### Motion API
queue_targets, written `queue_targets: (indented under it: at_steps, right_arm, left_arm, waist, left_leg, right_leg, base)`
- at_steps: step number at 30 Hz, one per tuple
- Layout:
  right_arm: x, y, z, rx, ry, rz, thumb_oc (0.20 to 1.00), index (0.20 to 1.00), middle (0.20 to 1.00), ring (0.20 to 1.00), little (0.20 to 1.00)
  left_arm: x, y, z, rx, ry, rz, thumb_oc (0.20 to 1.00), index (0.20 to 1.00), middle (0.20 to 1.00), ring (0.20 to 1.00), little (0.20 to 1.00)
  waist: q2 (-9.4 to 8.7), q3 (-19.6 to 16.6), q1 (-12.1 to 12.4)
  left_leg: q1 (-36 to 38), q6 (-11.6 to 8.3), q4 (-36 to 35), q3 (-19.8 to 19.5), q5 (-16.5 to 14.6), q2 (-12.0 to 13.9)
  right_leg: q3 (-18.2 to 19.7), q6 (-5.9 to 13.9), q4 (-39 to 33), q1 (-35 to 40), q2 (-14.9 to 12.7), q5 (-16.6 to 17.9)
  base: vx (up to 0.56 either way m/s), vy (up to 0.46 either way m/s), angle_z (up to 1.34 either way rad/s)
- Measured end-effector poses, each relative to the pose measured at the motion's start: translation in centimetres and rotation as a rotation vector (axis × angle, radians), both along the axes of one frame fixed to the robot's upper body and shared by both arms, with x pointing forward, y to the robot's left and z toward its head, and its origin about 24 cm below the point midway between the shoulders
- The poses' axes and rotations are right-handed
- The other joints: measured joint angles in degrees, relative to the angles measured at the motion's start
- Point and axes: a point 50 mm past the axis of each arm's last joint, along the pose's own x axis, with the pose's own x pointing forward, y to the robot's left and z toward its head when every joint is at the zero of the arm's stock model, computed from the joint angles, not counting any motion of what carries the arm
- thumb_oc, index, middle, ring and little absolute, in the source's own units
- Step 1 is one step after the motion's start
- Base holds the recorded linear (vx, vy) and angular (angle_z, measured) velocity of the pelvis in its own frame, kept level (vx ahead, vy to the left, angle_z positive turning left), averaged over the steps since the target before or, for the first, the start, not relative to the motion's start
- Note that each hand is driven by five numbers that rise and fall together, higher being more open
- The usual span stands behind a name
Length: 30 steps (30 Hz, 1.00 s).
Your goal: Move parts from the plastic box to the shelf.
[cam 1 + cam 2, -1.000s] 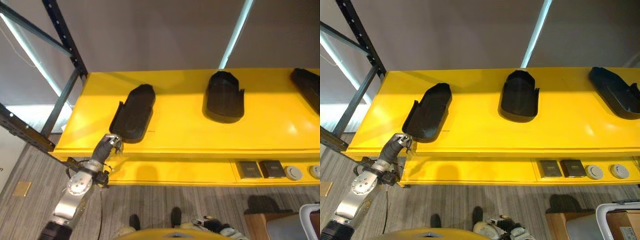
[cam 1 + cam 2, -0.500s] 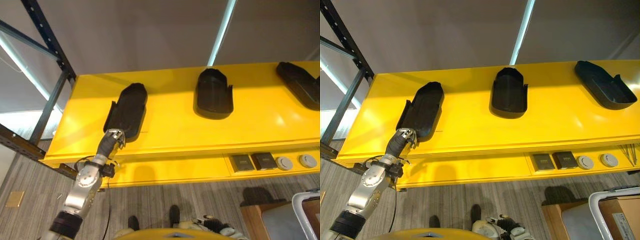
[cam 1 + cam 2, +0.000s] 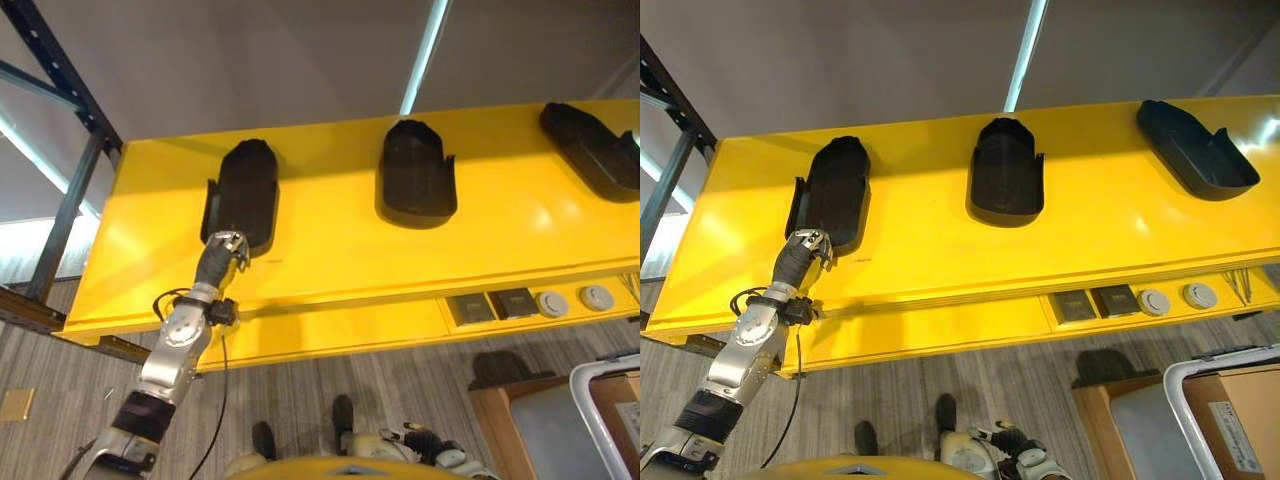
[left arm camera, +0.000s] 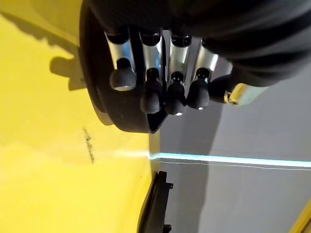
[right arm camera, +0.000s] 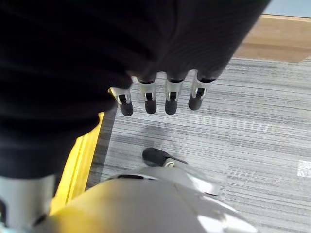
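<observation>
Three black parts lie spaced along the yellow shelf (image 3: 350, 250), well apart so each keeps its own spot. The left hand (image 3: 222, 252) rests at the near end of the left part (image 3: 243, 192), fingers (image 4: 154, 92) curled against its rim, probably nudging it square. The right hand (image 5: 160, 99) hangs relaxed and empty above the floor.

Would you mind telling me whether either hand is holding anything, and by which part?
The left hand is curled on the near end of the leftmost black part on the yellow shelf; the right hand holds nothing.
</observation>
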Motion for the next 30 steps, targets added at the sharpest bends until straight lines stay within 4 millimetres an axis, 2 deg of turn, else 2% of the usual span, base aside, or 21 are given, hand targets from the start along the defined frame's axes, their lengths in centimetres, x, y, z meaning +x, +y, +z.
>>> queue_targets:
  at_steps: [12, 16, 17, 18, 19, 20, 23, 25, 28, 29, 30]
  right_arm:
    - [-0.2, -0.3, 0.0, 0.001, 0.003, -0.05, 1.0, 1.0, 1.0, 1.0, 1.0]
    - [0.0, -0.7, 0.1, -0.009, -0.002, -0.058, 1.0, 1.0, 1.0, 1.0, 1.0]
    - [-0.7, -1.0, 0.0, -0.015, 0.018, -0.076, 1.0, 1.0, 1.0, 1.0, 1.0]
    - [-0.5, -0.9, 0.0, -0.014, 0.013, -0.079, 1.0, 1.0, 1.0, 1.0, 1.0]
    - [-1.1, -1.1, -0.2, -0.024, 0.039, -0.094, 1.0, 1.0, 1.0, 1.0, 1.0]
    - [-0.9, -1.1, -0.2, -0.028, 0.035, -0.093, 1.0, 1.0, 1.0, 1.0, 1.0]
    - [-1.3, -1.2, -0.3, -0.053, 0.052, -0.1, 1.0, 1.0, 1.0, 1.0, 1.0]
    - [-1.4, -1.2, -0.3, -0.063, 0.051, -0.104, 1.0, 1.0, 1.0, 1.0, 1.0]
    - [-1.6, -1.2, -0.4, -0.088, 0.05, -0.116, 1.0, 1.0, 1.0, 1.0, 1.0]
    - [-1.6, -1.2, -0.4, -0.09, 0.049, -0.117, 1.0, 1.0, 1.0, 1.0, 1.0]
    - [-1.8, -1.2, -0.4, -0.11, 0.059, -0.123, 1.0, 1.0, 1.0, 1.0, 1.0]
  left_arm:
    - [0.2, 0.5, -0.7, 0.004, 0.03, 0.051, 0.2, 0.2, 0.2, 0.2, 0.2]
    - [-1.9, 0.6, -1.2, -0.004, 0.046, 0.034, 0.2, 0.2, 0.2, 0.2, 0.2]
    - [-3.5, 1.0, -1.0, 0.02, 0.031, 0.032, 0.2, 0.2, 0.2, 0.2, 0.2]
    - [-4.1, 1.3, -1.4, 0.054, 0.04, 0.05, 0.2, 0.2, 0.2, 0.2, 0.2]
    - [-4.8, 2.5, -1.1, 0.13, 0.007, 0.128, 0.304, 0.304, 0.304, 0.304, 0.304]
    - [-5.2, 3.0, -1.2, 0.156, 0.006, 0.171, 1.0, 1.0, 1.0, 1.0, 1.0]
    - [-7.0, 4.8, -2.6, 0.196, 0.032, 0.362, 1.0, 1.0, 1.0, 1.0, 1.0]
    - [-8.4, 5.4, -4.2, 0.292, 0.09, 0.401, 1.0, 1.0, 1.0, 1.0, 1.0]
    - [-11.3, 6.6, -8.9, 0.503, 0.275, 0.433, 1.0, 1.0, 1.0, 1.0, 1.0]
    - [-13.1, 6.7, -11.3, 0.57, 0.388, 0.419, 1.0, 1.0, 1.0, 1.0, 1.0]
    - [-15.4, 6.6, -14.9, 0.664, 0.56, 0.376, 1.0, 1.0, 1.0, 1.0, 1.0]
  waist:
    - [0.11, 0.6, -0.7]
    - [0.81, 1.1, 0.4]
    - [1.22, 1.4, 0.8]
    - [1.64, 1.4, 2.2]
    - [1.68, 1.3, 2.5]
    - [1.81, 1.3, 3.6]
    - [1.89, 0.9, 6.3]
    - [1.85, 0.7, 8.0]
    - [1.97, -0.1, 9.5]
    - [1.98, -0.5, 10.3]
    - [1.94, -0.6, 11.0]
  left_leg:
    - [2.2, 0.4, 0.0, 0.1, -0.6, 0.1]
    - [4.2, 0.46, 0.0, 0.1, -0.6, 0.2]
    - [5.0, 0.4, -0.1, -0.3, -0.9, 0.2]
    - [5.1, 0.45, -0.3, -0.9, -1.0, 0.2]
    - [5.8, 0.15, -0.2, -2.2, -1.2, 0.2]
    - [6.1, 0.19, 0.0, -3.0, -1.1, 0.2]
    - [6.8, 0.17, -0.1, -4.6, -1.2, 0.2]
    - [7.0, 0.16, -0.4, -5.5, -1.1, 0.1]
    - [7.1, 0.07, -0.3, -8.0, -1.1, 0.0]
    - [6.7, 0.03, -0.4, -9.8, -1.0, -0.1]
    - [6.8, -0.01, -0.3, -12.3, -0.7, -0.5]
  right_leg:
    - [-0.3, -0.55, 0.0, 2.4, 0.0, -0.5]
    - [-0.5, -0.5, 0.0, 4.4, 0.0, -0.5]
    - [-0.9, -0.38, 0.0, 5.5, 0.0, -0.7]
    - [-1.6, -0.36, 0.0, 6.3, -0.1, -0.8]
    - [-2.5, -0.31, 0.0, 7.2, -0.1, -1.2]
    - [-3.1, -0.15, 0.0, 8.0, -0.1, -1.5]
    - [-4.4, -0.21, 0.0, 9.4, -0.3, -2.1]
    - [-5.6, -0.12, 0.0, 10.4, -0.4, -2.3]
    - [-7.9, 0.32, 0.0, 12.0, -0.6, -3.2]
    - [-9.5, 0.4, 0.0, 12.6, -0.7, -3.5]
    - [-12.3, 0.47, 0.0, 14.0, -1.1, -4.0]
  base:
    - [0.0, 0.0, 0.0]
    - [0.0, -0.001, 0.03]
    - [-0.01, -0.003, 0.15]
    - [-0.01, -0.01, 0.39]
    - [0.0, -0.01, 0.42]
    - [0.0, -0.01, 0.42]
    - [0.01, -0.002, 0.28]
    - [0.0, 0.008, 0.32]
    - [0.0, 0.003, 0.44]
    - [-0.01, 0.006, 0.81]
    - [-0.02, 0.016, 1.24]
